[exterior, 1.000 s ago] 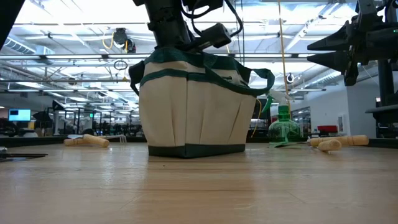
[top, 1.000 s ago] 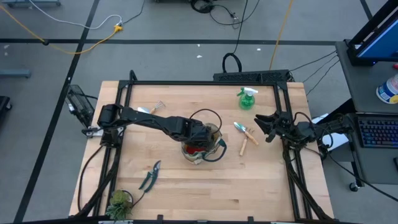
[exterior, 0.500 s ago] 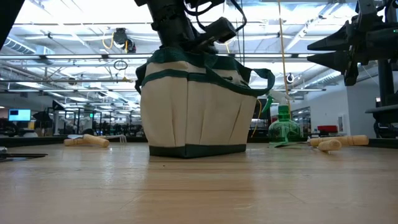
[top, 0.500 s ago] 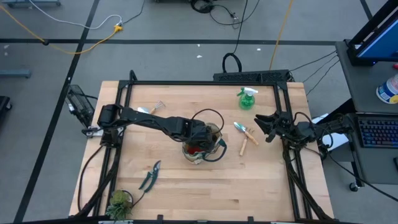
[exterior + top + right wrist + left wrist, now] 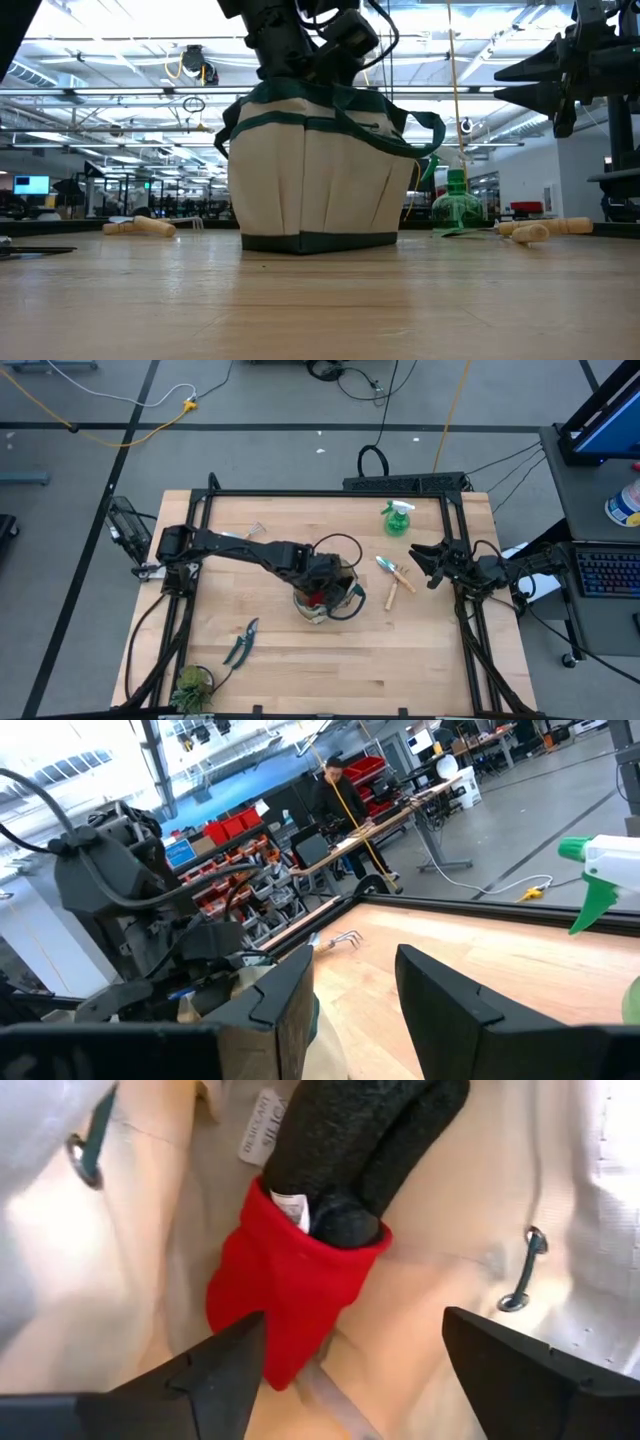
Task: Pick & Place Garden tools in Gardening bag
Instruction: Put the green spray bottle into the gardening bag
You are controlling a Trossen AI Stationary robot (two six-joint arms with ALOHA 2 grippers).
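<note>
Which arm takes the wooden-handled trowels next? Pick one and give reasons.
Right, probably. The right gripper hangs open beside the trowels, nothing between. The left gripper is open inside the gardening bag above the red-and-black glove, across the bag from them.

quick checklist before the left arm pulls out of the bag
1. Glove lies inside the gardening bag: ok.
2. Left gripper open, apart from the glove: ok.
3. Bag upright on the table: ok.
4. Loop handle free of the left arm: cannot tell.
5. Right gripper open, waiting at the table's right edge: ok.
6. Shears, trowels, spray bottle still out: not ok.
</note>
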